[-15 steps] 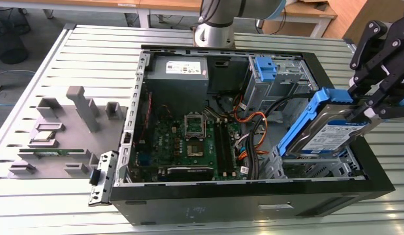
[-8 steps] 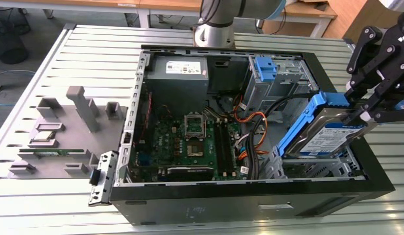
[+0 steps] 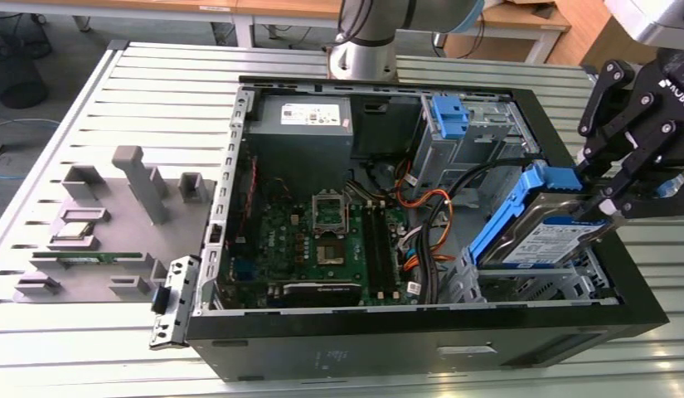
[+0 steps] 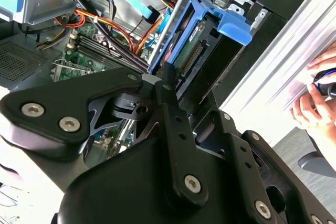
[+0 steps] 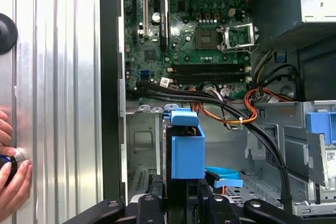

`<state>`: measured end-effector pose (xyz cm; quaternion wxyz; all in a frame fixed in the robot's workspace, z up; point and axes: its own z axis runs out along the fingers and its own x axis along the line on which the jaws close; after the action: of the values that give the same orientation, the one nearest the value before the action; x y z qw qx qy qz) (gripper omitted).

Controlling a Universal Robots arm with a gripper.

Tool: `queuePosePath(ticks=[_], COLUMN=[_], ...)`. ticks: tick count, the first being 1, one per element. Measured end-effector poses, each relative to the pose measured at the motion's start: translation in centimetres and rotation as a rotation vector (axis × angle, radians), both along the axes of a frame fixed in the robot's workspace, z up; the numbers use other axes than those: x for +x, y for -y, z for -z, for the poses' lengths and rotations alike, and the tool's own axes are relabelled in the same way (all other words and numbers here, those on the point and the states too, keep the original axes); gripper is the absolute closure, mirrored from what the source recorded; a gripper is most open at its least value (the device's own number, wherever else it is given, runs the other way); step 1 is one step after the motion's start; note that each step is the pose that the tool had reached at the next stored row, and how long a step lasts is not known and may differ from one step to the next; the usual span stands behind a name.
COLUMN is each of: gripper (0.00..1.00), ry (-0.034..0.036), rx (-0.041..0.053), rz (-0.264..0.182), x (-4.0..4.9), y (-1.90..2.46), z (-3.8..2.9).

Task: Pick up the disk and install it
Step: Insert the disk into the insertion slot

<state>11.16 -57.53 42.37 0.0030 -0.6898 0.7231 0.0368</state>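
**Tilted disk may jam at the cage**

The gripper (image 3: 603, 201) is clamped on the disk (image 3: 537, 238), which leans tilted with its lower end at the metal cage (image 3: 552, 286); that slant could probably wedge it against the rim. Black and orange cables (image 3: 434, 217) run just beside and might snag; a person's hand (image 5: 11, 174) rests on the table (image 3: 132, 83) outside the case (image 3: 408, 356).

disk (image 3: 546, 240) partly inside case (image 3: 375, 352), exterior view's right
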Motion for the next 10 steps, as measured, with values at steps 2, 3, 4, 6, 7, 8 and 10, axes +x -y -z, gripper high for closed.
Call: queuePosePath(ticks=[2,3,4,6,7,8,10], gripper=[0.65,0.65,0.65,0.65,0.65,0.65,0.65], ry=[0.0,0.0,0.0,0.0,0.0,0.0,0.0], rx=[0.0,0.0,0.0,0.0,0.0,0.0,0.0], rz=[0.0,0.0,0.0,0.0,0.0,0.0,0.0], x=[0.0,0.0,0.0,0.0,0.0,0.0,0.0], y=[0.0,0.0,0.0,0.0,0.0,0.0,0.0], z=[0.38,0.56,0.73,1.09,1.27,1.45,1.83])
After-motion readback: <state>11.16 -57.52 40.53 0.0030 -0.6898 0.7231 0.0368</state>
